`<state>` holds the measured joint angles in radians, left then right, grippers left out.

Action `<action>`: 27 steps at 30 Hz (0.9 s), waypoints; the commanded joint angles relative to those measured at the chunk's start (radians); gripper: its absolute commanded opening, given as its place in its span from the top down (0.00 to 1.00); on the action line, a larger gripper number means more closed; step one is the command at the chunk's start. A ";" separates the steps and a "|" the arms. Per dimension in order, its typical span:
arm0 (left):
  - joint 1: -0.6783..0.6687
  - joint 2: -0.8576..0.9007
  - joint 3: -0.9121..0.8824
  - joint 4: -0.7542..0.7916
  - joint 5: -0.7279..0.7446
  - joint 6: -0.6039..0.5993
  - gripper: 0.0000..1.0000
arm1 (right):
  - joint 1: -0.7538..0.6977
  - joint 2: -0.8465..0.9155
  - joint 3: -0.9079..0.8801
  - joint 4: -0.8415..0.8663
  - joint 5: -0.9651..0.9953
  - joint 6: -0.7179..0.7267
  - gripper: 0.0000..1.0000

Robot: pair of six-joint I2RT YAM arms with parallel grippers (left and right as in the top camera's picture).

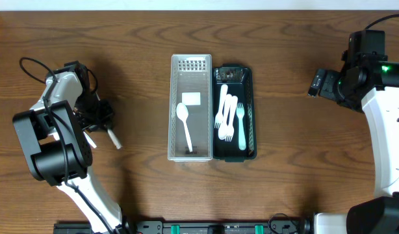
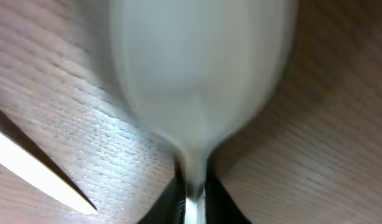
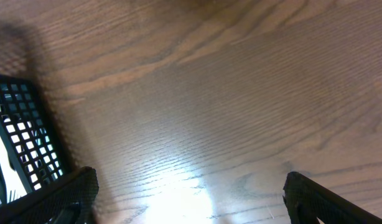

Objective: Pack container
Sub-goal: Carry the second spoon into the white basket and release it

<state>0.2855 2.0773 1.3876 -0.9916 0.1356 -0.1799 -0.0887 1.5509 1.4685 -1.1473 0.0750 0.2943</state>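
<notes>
On the brown wood-grain desk [image 1: 303, 162] the pale, perforated rectangular plastic container [image 1: 173, 110] stands at the middle, its long side touching a dark green-black rectangular mesh plastic basket [image 1: 253, 117] on its right as the overhead camera shows it. The left tool [image 1: 101, 120] sits low over the desk well to the left of both. Its wrist camera shows the dark fingers [image 2: 172, 196] pressed together on the narrow neck of a white plastic spoon [image 2: 197, 81], whose broad bowl fills the upper frame, blurred. A thin white flat strip [image 2: 35, 165] lies on the wood just beside it; what it belongs to cannot be told. Inside the container lie a second white plastic spoon [image 1: 184, 127], bowl toward the far end and handle running down the length, and a small white rectangular card [image 1: 191, 99] just above the bowl. The basket holds several white plastic forks [image 1: 224, 117] laid lengthwise and overlapping, with a pale blue-green plastic fork [image 1: 241, 127] alongside them. The right tool [image 1: 316, 83] hangs well to the right of the basket. In its own camera the two black fingertips [image 3: 54, 199] stand far apart at the lower corners, with only bare wood between them. A corner of the mesh basket shows at the left edge of that view, something white visible through the grid.
</notes>
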 commanded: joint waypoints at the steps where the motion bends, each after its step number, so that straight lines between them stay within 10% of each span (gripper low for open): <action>1: 0.000 0.032 -0.032 0.010 0.010 0.008 0.92 | -0.003 0.006 -0.006 -0.001 -0.004 -0.016 0.01; 16: -0.072 -0.109 0.085 -0.120 -0.001 0.007 0.94 | -0.003 0.006 -0.006 0.002 -0.004 -0.016 0.01; 27: -0.539 -0.516 0.092 -0.170 -0.001 -0.034 0.94 | -0.003 0.006 -0.006 0.003 -0.004 -0.016 0.02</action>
<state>-0.1585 1.6020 1.4776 -1.1538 0.1352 -0.1844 -0.0887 1.5509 1.4685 -1.1442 0.0750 0.2943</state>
